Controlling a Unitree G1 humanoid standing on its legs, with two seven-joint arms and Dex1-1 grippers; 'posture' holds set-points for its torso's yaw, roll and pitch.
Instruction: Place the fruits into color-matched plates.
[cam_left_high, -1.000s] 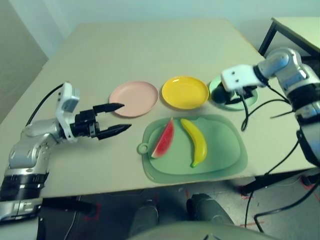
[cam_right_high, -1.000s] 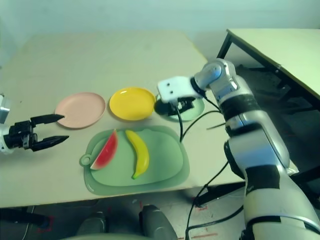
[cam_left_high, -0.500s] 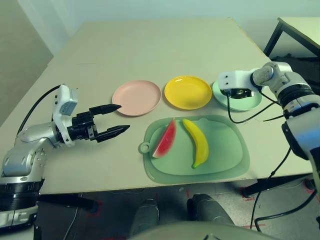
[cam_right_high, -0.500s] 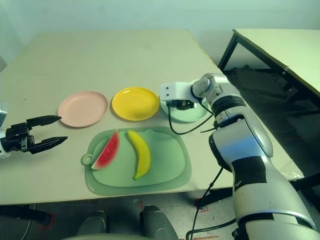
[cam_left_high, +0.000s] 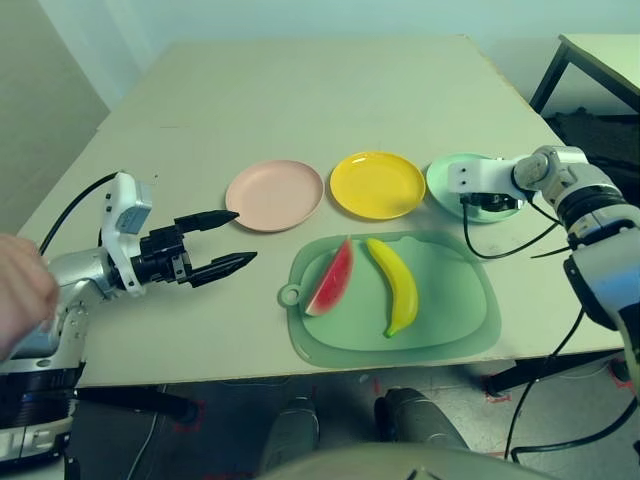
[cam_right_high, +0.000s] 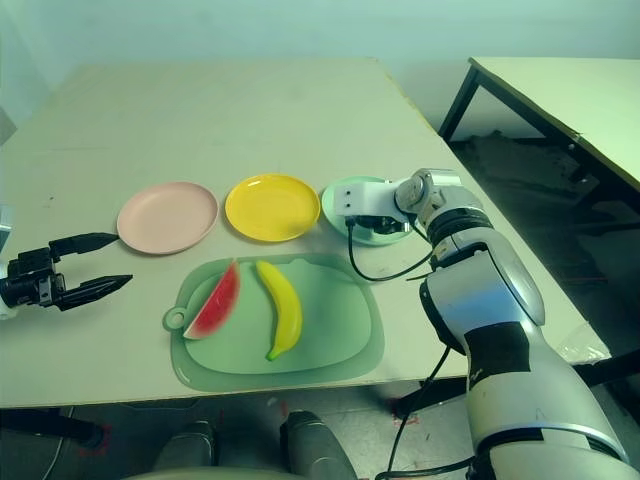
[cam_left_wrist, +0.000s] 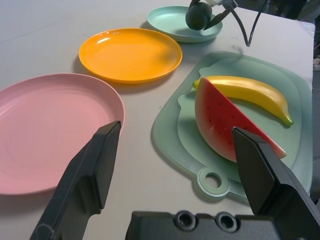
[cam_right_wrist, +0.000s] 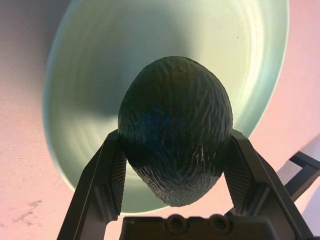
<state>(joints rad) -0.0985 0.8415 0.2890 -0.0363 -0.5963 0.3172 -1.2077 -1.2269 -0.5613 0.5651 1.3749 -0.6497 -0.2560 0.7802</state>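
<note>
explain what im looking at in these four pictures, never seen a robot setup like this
It's a humanoid robot at a table. Two pictures come from its head, one per eye, looking down over its silver arms; the other two come from cameras on its wrists, looking along black two-fingered grippers.

Near the robot lies a pale green cutting board with a watermelon wedge and a banana. Beyond it, from the robot's left, are the pink plate, yellow plate and mint green plate.

The right gripper holds a dark green avocado over the mint plate. The left gripper is open and empty. At the left edge is part of a person's hand.
</note>
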